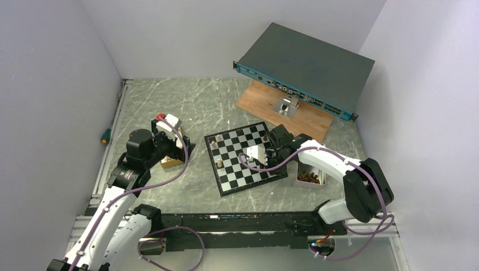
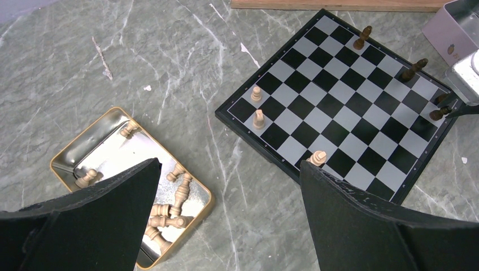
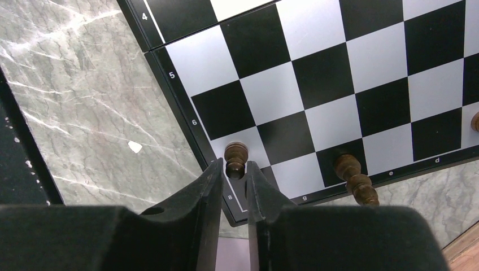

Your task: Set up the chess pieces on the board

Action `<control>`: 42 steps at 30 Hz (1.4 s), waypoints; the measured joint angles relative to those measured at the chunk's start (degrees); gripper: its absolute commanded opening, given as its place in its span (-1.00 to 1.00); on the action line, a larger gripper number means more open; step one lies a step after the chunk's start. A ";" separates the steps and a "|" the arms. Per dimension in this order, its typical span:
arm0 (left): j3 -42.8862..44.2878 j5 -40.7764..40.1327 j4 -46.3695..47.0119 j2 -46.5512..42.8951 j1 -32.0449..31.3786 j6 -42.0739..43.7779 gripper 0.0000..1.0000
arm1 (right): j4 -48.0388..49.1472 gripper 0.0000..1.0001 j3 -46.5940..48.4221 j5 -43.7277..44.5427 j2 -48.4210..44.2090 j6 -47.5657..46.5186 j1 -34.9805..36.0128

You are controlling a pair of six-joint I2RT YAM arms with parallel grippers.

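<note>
Right fingers [image 3: 210, 195] are only a crack apart, and a dark piece [image 3: 236, 160] stands right between the tips. Honestly can't tell if they're pinching it or just flanking it. It's on a light square at the edge of the board [image 3: 333, 68], right by the corner, and a second dark piece [image 3: 351, 172] is close by along that edge. Left fingers [image 2: 107, 214] are spread wide with nothing in them. They hang over the bench [image 2: 169, 68] between a gold tin [image 2: 56, 164] of light pieces [image 2: 182, 195] and the board's near side, where three light ones [image 2: 258, 118] stand.
</note>
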 measured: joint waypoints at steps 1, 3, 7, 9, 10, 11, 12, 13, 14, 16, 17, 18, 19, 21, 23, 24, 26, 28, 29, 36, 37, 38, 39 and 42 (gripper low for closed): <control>0.00 0.00 0.00 0.00 0.04 0.00 0.98 | 0.02 -0.44 0.00 0.00 0.04 0.04 0.00; 0.00 0.00 0.00 0.00 0.07 0.00 0.98 | 0.02 -0.38 0.00 0.00 0.04 0.24 0.00; 0.00 0.00 0.00 0.00 0.09 0.00 0.98 | 0.02 -0.29 0.00 -0.04 0.04 0.37 0.00; 0.00 0.00 0.00 0.00 0.09 0.00 0.98 | 0.00 -0.25 0.00 -0.17 0.04 0.52 0.00; 0.00 0.00 0.00 0.00 0.09 0.00 0.98 | -0.02 -0.24 0.00 -0.35 0.02 0.61 0.00; 0.00 0.00 0.00 0.00 0.09 0.00 0.98 | -0.07 -0.24 0.00 -0.66 0.02 0.74 -0.02; 0.00 0.00 0.00 0.00 0.09 0.00 0.98 | -0.17 -0.23 0.02 -0.92 0.00 0.79 -0.11; 0.00 0.00 0.00 0.00 0.09 0.00 0.98 | -0.52 -0.23 0.11 -1.60 -0.07 0.79 -0.37; 0.00 0.00 0.00 0.00 0.09 -0.02 0.98 | -0.85 -0.22 0.22 -2.14 -0.17 0.79 -0.55; 0.00 0.00 0.00 0.00 0.09 0.00 0.98 | -1.70 -0.22 0.68 -3.58 -0.63 0.72 -1.42; 0.00 0.00 0.00 0.00 0.09 0.00 0.98 | -2.29 -0.22 1.03 -4.48 -1.09 0.63 -2.16; 0.00 0.00 0.00 0.00 0.09 0.00 0.98 | -2.95 -0.21 1.44 -5.44 -1.62 0.46 -3.02; 0.00 0.02 0.00 0.00 0.09 -0.02 0.98 | -3.76 -0.21 1.92 -6.56 -2.23 0.15 -4.00; 0.00 0.02 0.00 0.00 0.09 -0.02 0.98 | -5.29 -0.21 2.99 -8.90 -3.34 -0.57 -5.99; 0.00 0.04 0.00 -0.02 0.09 0.00 0.98 | -7.21 -0.21 4.28 -11.85 -4.70 -1.60 -8.76; 0.00 0.04 0.00 -0.04 0.09 0.00 0.98 | -8.02 -0.21 4.76 -13.16 -5.33 -2.12 -9.99; 0.00 0.04 0.00 -0.13 0.09 -0.02 0.98 | -9.90 -0.21 5.70 -15.93 -6.69 -3.32 -12.52; 0.00 0.11 -0.02 -0.31 0.09 -0.02 0.98 | -11.80 -0.21 6.36 -18.58 -8.07 -4.55 -15.37; 0.00 0.15 0.00 -0.42 0.09 -0.02 0.98 | -12.48 -0.21 6.47 -19.39 -8.66 -4.94 -16.44; 0.00 0.57 0.00 -1.16 0.09 -0.02 0.98 | -15.23 -0.21 6.47 -21.55 -14.93 -5.68 -25.33; 0.00 0.63 0.02 -1.27 0.09 -0.02 0.98 | -15.28 -0.21 6.38 -21.55 -16.17 -5.64 -26.82; 0.00 0.72 0.02 -1.38 0.09 -0.02 0.98 | -15.28 -0.21 6.21 -21.55 -17.29 -5.51 -28.22; 0.00 0.87 0.02 -1.44 0.09 -0.04 0.98 | -15.28 -0.21 5.97 -21.55 -18.10 -5.44 -29.38; 0.00 1.16 0.00 -1.62 0.09 -0.04 0.98 | -15.89 -0.21 4.94 -21.46 -20.00 -5.29 -33.24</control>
